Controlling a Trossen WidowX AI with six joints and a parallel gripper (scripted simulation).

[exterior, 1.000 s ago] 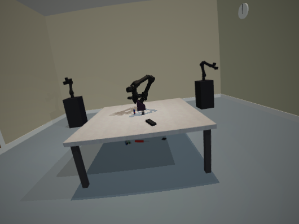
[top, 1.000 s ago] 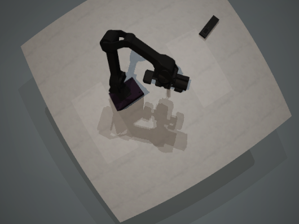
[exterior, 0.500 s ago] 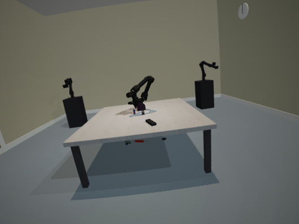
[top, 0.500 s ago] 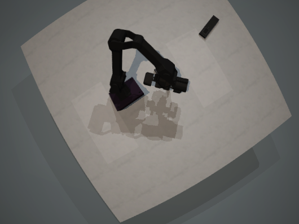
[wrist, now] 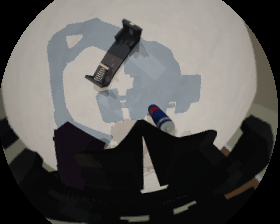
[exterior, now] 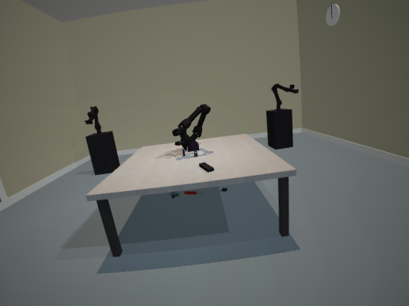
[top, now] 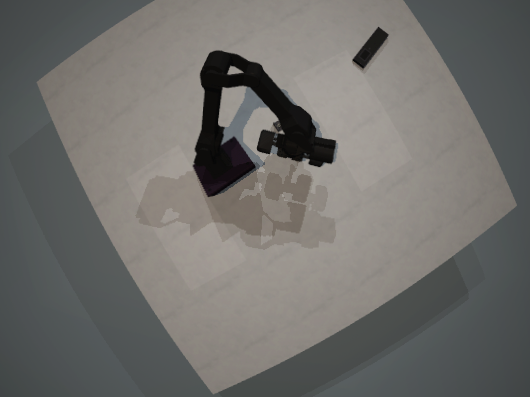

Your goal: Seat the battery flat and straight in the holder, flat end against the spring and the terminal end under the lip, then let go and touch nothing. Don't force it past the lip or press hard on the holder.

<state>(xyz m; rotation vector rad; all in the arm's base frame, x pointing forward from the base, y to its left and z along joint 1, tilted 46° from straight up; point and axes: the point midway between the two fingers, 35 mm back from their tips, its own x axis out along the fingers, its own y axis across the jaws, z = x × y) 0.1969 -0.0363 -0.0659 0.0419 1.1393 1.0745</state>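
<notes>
The battery (exterior: 184, 153) (wrist: 161, 118), blue with a red band and a silver end, stands upright on the table, outside the holder. The black holder (wrist: 116, 56) (exterior: 195, 153) lies on the table and looks empty. In the wrist view its coil spring is at the lower left end and its raised lip end at the upper right. In the top view the arm covers most of the holder (top: 278, 125) and hides the battery. My gripper (wrist: 140, 122) is shut and empty, its fingertips together, above the table. In the wrist view the battery shows just beyond the right finger.
The arm's purple base (top: 235, 157) (wrist: 69, 152) is beside the work area. A long dark box (top: 370, 48) (exterior: 206, 166) lies on the table, away from the holder. Two other arms stand on black pedestals (exterior: 102, 153) (exterior: 279, 129) off the table.
</notes>
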